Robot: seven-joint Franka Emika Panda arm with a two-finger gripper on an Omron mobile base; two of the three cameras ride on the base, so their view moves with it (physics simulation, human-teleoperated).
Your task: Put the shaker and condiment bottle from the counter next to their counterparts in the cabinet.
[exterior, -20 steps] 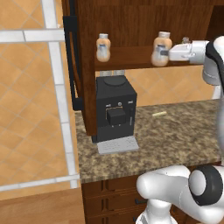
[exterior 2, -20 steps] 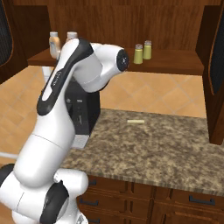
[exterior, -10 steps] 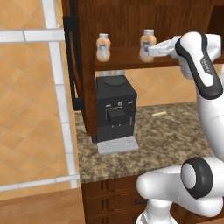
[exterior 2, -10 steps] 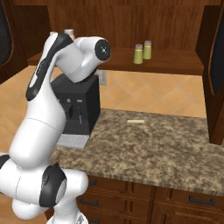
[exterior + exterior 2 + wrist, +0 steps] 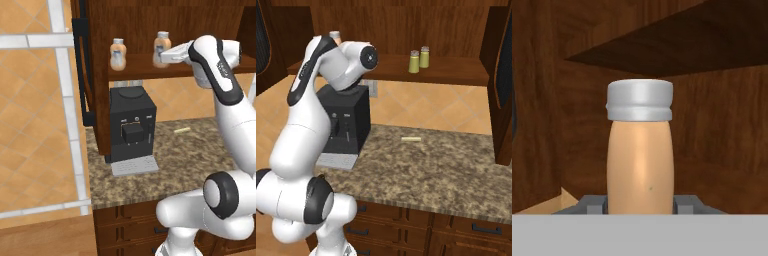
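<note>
Left base view: the condiment bottle stands upright at the shelf of the cabinet, clamped between the fingers at the end of the arm's level reach, with its twin bottle well apart to its left on the same shelf. Right base view: the two shakers stand just beside each other on the shelf, far to the right of the arm. Hand view: the fingers grip the bottle's middle on both sides, its long axis vertical and pale cap up, so placement likely requires travel toward the twin.
</note>
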